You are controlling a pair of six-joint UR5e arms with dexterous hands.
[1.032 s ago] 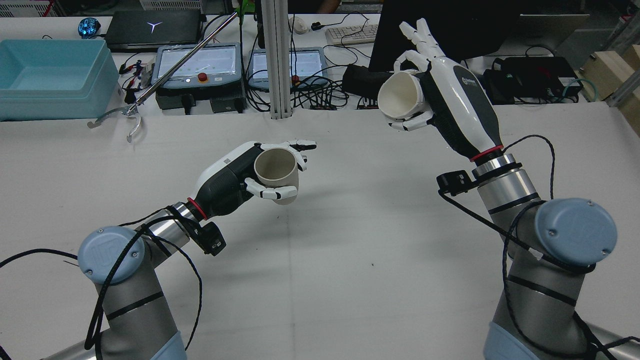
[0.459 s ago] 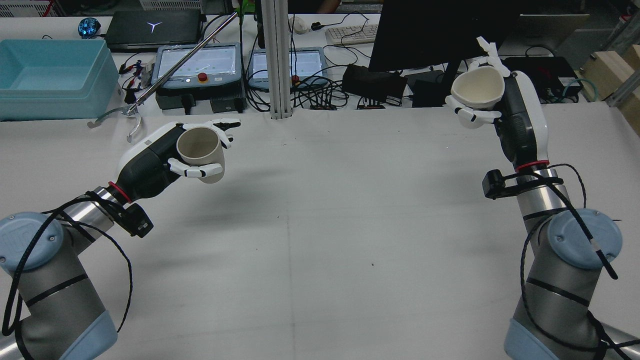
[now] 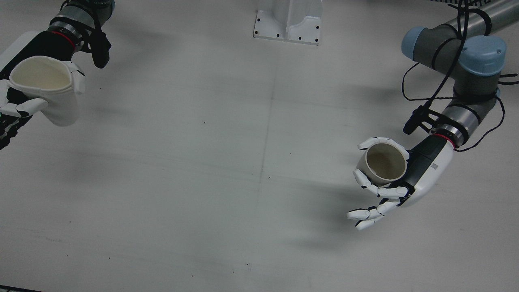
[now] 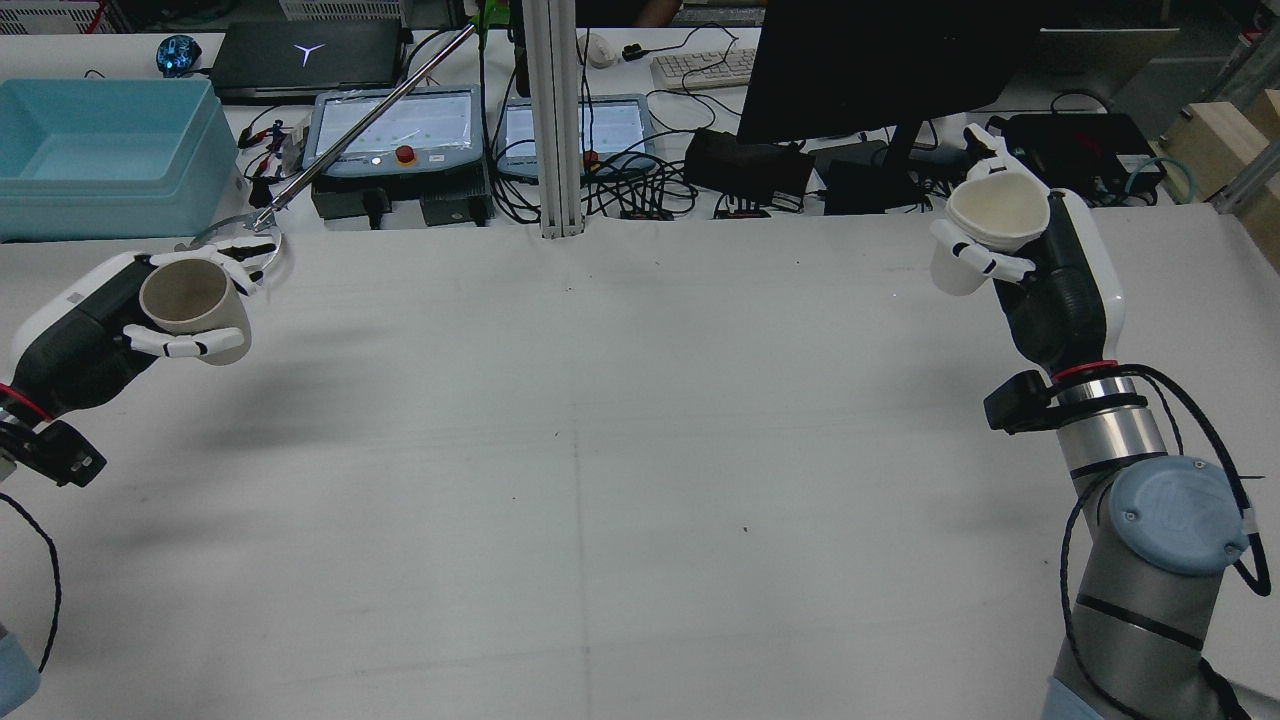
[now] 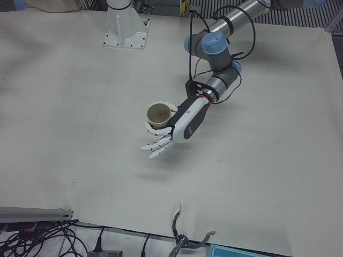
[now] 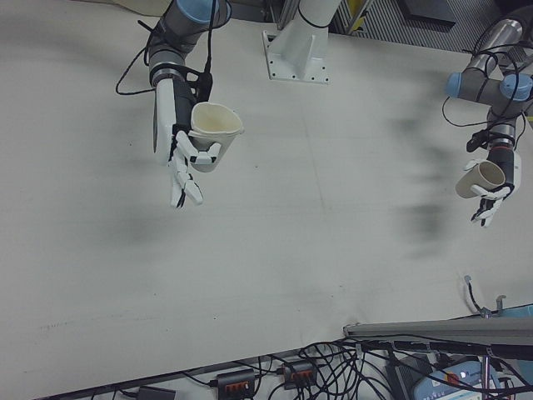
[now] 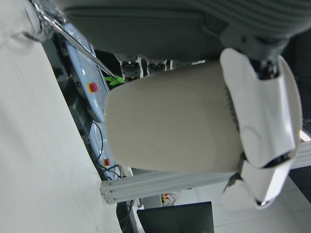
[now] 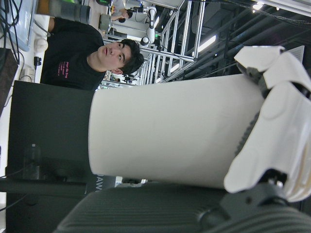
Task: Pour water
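Each hand holds a cup well apart from the other. In the rear view the left hand point(image 4: 90, 325) sits at 9 o'clock, fingers wrapped round the tan cup point(image 4: 195, 310), which tips a little toward the camera above the table point(image 4: 620, 450). The right hand point(image 4: 1040, 270) at 2 o'clock pinches the white cup point(image 4: 985, 230), mouth up, its remaining fingers splayed. Both cups look empty, though I cannot be sure from these angles.

With the cups this far apart, my guess is that the pour is done. To finish well, level each cup, lower it straight, and loosen the fingers only once the base rests flat on the table.

A second ago both cups hung nearer the middle and the white one lay tipped toward the tan; since then the arms have swung outward and the white cup has righted
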